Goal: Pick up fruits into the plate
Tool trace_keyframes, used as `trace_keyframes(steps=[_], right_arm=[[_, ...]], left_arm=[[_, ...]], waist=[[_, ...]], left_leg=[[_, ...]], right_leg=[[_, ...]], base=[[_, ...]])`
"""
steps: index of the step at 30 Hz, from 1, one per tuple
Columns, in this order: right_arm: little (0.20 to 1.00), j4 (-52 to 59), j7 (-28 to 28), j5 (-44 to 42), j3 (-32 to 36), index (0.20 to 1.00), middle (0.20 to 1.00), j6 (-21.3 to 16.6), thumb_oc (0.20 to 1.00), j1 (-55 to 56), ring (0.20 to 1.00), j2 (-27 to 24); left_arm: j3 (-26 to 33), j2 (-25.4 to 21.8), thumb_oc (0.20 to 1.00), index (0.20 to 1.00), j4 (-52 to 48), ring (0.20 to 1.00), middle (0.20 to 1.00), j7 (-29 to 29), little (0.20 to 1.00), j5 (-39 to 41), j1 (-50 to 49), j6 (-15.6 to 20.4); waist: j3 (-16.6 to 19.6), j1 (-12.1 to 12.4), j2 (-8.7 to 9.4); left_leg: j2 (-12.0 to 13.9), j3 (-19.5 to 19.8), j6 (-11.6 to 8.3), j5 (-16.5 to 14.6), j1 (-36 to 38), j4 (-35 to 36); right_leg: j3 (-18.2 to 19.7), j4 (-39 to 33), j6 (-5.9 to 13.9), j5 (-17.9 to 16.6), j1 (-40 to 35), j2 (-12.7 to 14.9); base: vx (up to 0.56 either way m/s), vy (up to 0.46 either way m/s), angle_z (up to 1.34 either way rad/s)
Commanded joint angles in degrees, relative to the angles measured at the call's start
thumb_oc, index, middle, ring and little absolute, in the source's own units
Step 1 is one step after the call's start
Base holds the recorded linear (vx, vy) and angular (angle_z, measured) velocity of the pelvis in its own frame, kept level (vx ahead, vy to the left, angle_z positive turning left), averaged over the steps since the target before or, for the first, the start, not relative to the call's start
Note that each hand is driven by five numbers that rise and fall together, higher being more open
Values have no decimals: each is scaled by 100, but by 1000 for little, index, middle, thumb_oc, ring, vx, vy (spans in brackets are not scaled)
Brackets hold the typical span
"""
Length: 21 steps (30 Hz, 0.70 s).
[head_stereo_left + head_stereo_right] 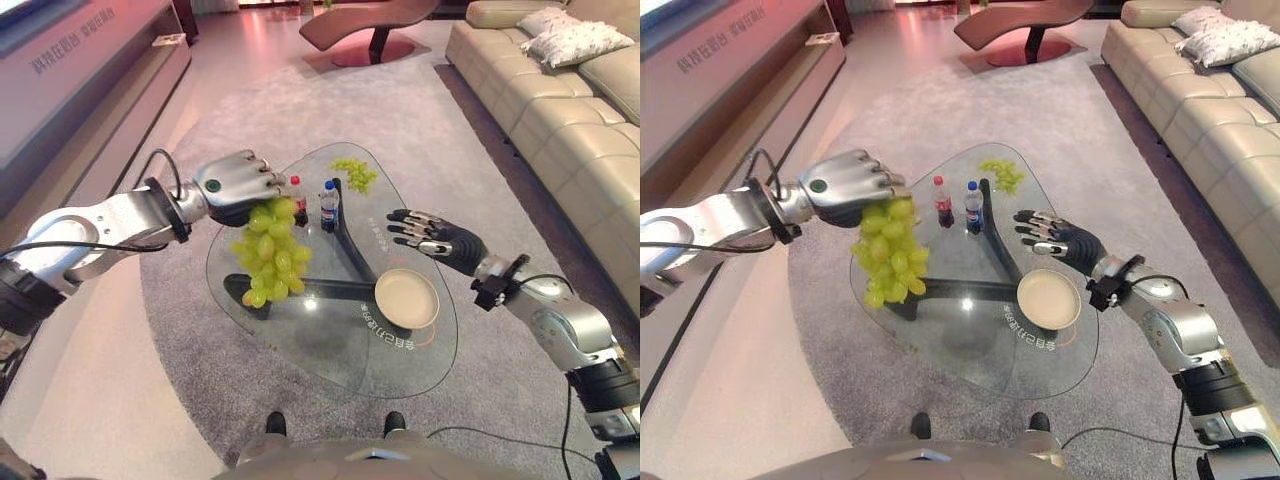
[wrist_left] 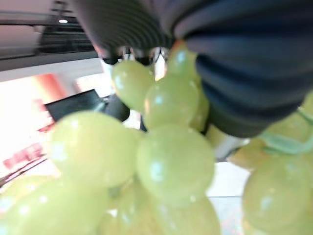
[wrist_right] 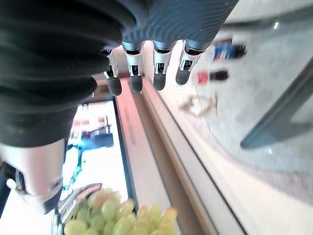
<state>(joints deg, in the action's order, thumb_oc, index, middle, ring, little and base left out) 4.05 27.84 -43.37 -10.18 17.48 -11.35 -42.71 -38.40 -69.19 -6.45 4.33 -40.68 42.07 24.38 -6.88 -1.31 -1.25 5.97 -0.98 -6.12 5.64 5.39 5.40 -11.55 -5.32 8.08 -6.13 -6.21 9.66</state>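
Glass table (image 1: 300, 325): rounded-triangle top, clear and glossy, on a dark three-spoke frame that shows through it; it stands on a grey rug.

Grapes (image 1: 270, 255): large green bunch, hanging in the air over the table's left side, long axis vertical, loose and tapering downward. Berries smooth and shiny; the left wrist view shows them pressed right against the palm cover. Left hand (image 1: 232, 185) is curled closed over the top of the bunch and carries it from above.

Plate (image 1: 406, 298): round, shallow, matte cream, on the near right part of the table. It lies to the right of the hanging bunch and a little nearer, well apart from it. Judgement: the carry has to run rightward across the table, then down; the dangling tail of the bunch will reach the plate first.

Right hand (image 1: 432, 236): fingers straight and spread, holding nothing, hovering just beyond the plate's far edge. It is the nearer hand to the plate, but the fruit is in the left.

Second, smaller grapes cluster (image 1: 355, 174): flat on the far end of the table, not yet moved.

Two small bottles (image 1: 328, 206): upright, mid-table, between the hanging bunch and the right hand; a swing risk.
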Motion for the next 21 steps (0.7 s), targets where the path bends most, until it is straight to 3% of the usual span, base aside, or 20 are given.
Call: trace_keyframes(steps=[1, 13, 21], right_arm=[[1000, 393, 30, -505, -67, 1000, 1000, 31, 1000, -447, 1000, -282], [1000, 481, -276, -1355, -618, 1000, 1000, 559, 1000, -1004, 1000, -3], [1000, 647, -191, -1478, -866, 1000, 1000, 540, 1000, -1143, 1000, -53]], left_arm=[[140, 144, 200, 200, 140, 200, 200, 247, 200, 30, 872, 2], [-233, 535, 200, 200, -239, 200, 200, 238, 200, 340, 1470, -112], [-343, 534, 200, 200, -263, 200, 200, 430, 200, 508, 1746, -406]], waist=[[233, 75, 142], [320, 156, 176], [351, 152, 188]], left_leg=[[-341, -424, 195, -761, 425, -55], [-320, -475, 179, -776, 458, -52], [-306, -492, 174, -765, 436, -40]], right_leg=[[-183, 93, 38, 429, -348, -22], [-235, 32, 80, 418, -389, 29], [-210, 32, 93, 420, -358, 30]], base=[[-40, 2, 2], [-30, 5, 1], [-13, 5, 0]])
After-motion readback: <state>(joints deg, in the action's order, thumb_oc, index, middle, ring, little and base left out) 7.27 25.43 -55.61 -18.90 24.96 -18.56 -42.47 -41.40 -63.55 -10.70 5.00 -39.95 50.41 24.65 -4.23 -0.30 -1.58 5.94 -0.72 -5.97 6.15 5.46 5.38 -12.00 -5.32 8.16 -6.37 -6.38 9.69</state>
